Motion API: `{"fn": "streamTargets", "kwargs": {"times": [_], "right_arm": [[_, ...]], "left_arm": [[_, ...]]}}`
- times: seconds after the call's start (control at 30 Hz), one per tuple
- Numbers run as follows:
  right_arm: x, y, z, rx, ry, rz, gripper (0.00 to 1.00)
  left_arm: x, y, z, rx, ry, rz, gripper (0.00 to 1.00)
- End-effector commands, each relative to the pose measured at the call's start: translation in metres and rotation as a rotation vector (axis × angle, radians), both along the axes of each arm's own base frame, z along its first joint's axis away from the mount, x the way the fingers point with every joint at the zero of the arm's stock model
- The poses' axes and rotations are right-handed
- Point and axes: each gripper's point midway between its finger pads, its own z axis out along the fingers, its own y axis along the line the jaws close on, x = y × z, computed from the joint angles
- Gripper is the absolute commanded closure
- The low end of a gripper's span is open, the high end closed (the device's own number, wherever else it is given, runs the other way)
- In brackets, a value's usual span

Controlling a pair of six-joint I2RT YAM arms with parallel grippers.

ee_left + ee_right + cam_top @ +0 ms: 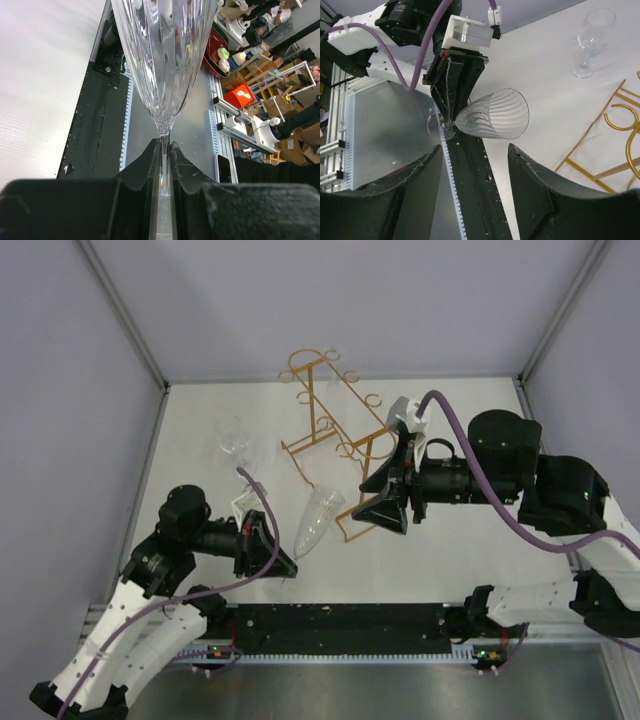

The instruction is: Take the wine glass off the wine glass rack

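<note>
Clear fluted crystal fills the left wrist view: the glass (pixel 160 60) narrows to a thin stem, and the left gripper (pixel 164 150) is closed tight on that stem, just under the bowl. From above we see it at the near edge of the table (pixel 480 420), tipped almost on its side with the rim toward the rack (pixel 312 395) and well clear of the wires. We judge the lift-off itself done. What remains is to pass the glass to the right gripper and let go.

Further in, the right gripper (pixel 375 502) hangs just beside the rack's near end with its matte black jaws wide apart and nothing between them. We cannot tell whether it touches the wire. The rack is thin gold-orange wire with curled loops. Beyond it, a rounder second glass (pixel 232 435) stands upright on the table.
</note>
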Motion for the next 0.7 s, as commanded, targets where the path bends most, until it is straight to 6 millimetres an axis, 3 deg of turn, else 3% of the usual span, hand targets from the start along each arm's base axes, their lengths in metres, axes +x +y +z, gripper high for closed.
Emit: {"fn": "streamTargets", "kwargs": {"times": [0.0, 0.27, 0.67], "right_arm": [[-0.005, 0.007, 0.013, 0.039, 0.038, 0.037, 0.46], [-0.013, 0.029, 0.010, 0.034, 0.082, 0.130, 0.48], [-0.019, 0.044, -0.001, 0.003, 0.105, 0.206, 0.53]], "left_arm": [[-0.013, 0.002, 0.008, -0.047, -0.083, -0.057, 1.00], [-0.023, 0.005, 0.011, -0.065, -0.105, -0.080, 1.00], [-0.027, 0.004, 0.015, -0.072, -0.124, -0.106, 1.00]]}}
